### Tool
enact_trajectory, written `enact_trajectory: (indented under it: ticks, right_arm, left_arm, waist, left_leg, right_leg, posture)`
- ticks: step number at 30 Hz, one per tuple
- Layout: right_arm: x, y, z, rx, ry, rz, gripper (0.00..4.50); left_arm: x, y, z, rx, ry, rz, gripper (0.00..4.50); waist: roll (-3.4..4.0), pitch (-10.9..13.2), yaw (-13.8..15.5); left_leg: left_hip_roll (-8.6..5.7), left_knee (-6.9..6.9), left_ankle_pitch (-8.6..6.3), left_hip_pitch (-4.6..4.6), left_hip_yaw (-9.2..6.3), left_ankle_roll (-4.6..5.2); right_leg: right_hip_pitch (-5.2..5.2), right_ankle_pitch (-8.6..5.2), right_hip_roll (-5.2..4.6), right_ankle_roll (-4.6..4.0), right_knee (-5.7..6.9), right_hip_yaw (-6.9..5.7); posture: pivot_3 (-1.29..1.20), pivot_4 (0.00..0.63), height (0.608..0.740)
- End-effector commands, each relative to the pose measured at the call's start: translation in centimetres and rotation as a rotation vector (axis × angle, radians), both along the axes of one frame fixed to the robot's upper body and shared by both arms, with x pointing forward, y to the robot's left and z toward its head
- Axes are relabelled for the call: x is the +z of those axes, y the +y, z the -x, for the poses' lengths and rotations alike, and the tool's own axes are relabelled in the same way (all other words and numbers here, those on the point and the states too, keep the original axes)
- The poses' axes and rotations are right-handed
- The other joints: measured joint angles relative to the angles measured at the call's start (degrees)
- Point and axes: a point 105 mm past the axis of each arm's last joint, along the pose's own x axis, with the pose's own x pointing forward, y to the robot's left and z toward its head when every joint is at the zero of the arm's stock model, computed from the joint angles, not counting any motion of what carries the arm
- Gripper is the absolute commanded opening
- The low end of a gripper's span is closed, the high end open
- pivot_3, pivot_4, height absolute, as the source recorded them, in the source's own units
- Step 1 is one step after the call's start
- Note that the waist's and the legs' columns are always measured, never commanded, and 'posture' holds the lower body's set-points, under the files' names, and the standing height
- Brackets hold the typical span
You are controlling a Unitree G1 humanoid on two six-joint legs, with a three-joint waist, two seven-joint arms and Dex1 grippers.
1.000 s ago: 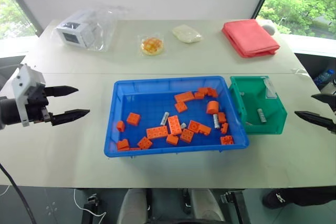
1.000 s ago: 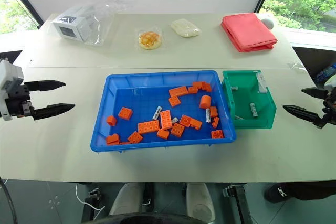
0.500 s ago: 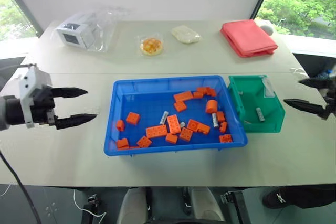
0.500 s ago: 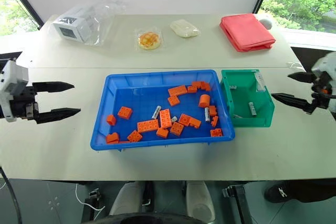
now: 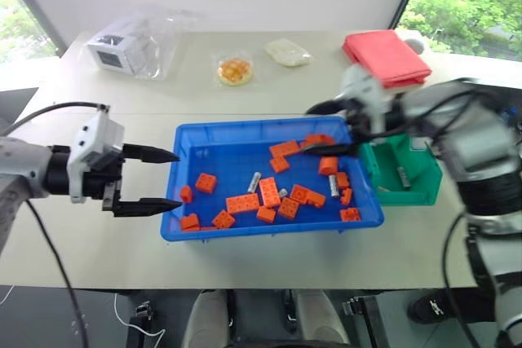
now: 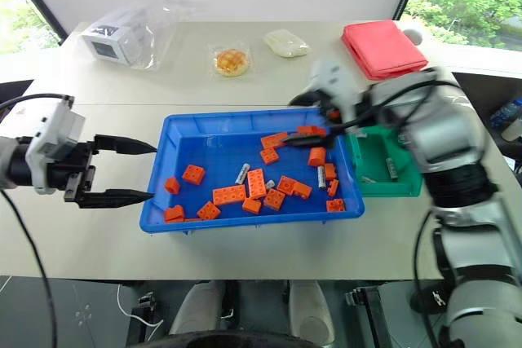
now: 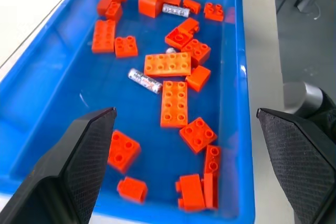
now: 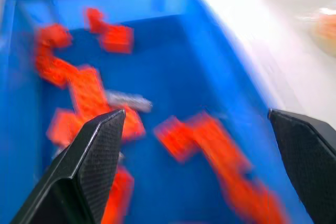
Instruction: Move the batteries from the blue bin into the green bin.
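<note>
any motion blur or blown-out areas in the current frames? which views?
Right wrist view: heavy motion blur, the orange bricks smeared across the blue bin, table beyond washed to white. Head views: the right gripper and its forearm are smeared, the rest is crisp; windows at the corners are bright. Left wrist view: sharp, a battery reads clearly; table corner blown out.

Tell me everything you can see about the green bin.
The green bin is a small teal-green container, plastic by its look, with sloped walls. It stands upright on the pale table, close against the blue bin on the robot's right. More than one silver battery lies inside. The right gripper, open, reaches past it over the blue bin.
</note>
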Motion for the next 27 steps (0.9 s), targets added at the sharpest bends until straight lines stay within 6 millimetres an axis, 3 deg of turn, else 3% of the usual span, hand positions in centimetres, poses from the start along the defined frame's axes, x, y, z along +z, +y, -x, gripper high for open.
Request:
enact_trajectory:
  ticks: [1, 5, 9, 20, 27]
  right_arm:
    - [-1.2, 3.0, 0.4, -0.006, 0.02, 0.044, 4.45]
    - [-3.2, 5.8, 1.2, -0.016, 0.084, 0.06, 4.45]
    - [-4.9, 6.9, 1.3, -0.041, 0.108, 0.092, 4.45]
    - [-7.8, 6.9, -0.4, -0.132, 0.111, 0.142, 4.45]
    - [-9.7, 6.1, -0.4, -0.129, 0.106, 0.19, 4.45]
  left_arm:
    - [0.2, -0.2, -0.6, 0.006, -0.032, -0.011, 4.5]
    - [0.3, -0.4, -0.8, 0.003, -0.038, -0.009, 4.5]
    - [0.5, -0.7, -0.9, 0.002, -0.043, -0.002, 4.5]
    - [1.1, -1.4, -1.1, -0.005, -0.059, 0.008, 4.5]
    - [1.5, -1.7, -1.2, -0.016, -0.066, 0.014, 4.5]
  waist:
    - [0.0, 0.0, 0.4]
    - [-0.03, 0.0, 0.0]
    - [-0.05, 0.0, -0.1]
    - [-0.07, 0.0, -0.3]
    - [-0.1, -0.1, -0.3]
  left_leg:
    - [-0.02, 0.01, 0.0, -0.09, 0.01, 0.0]
    - [-0.07, 0.24, 0.0, -0.54, 0.02, 0.0]
    - [-0.08, 0.32, 0.01, -0.61, 0.02, -0.01]
    - [-0.02, 0.3, 0.05, -0.5, -0.05, -0.06]
    - [-0.03, 0.3, 0.06, -0.47, -0.06, -0.06]
  right_leg:
    - [-0.06, 0.0, -0.02, 0.0, 0.0, -0.02]
    - [-0.33, 0.03, -0.09, 0.05, -0.01, -0.01]
    - [-0.37, 0.1, -0.1, 0.16, -0.01, -0.02]
    - [-0.38, 0.15, 0.02, 0.25, 0.15, -0.01]
    - [-0.35, 0.15, 0.03, 0.25, 0.15, -0.01]
  posture:
    - [0.0, 0.15, 0.734]
    - [0.0, 0.15, 0.734]
    - [0.0, 0.15, 0.734]
    - [0.0, 0.15, 0.734]
    - [0.0, 0.15, 0.734]
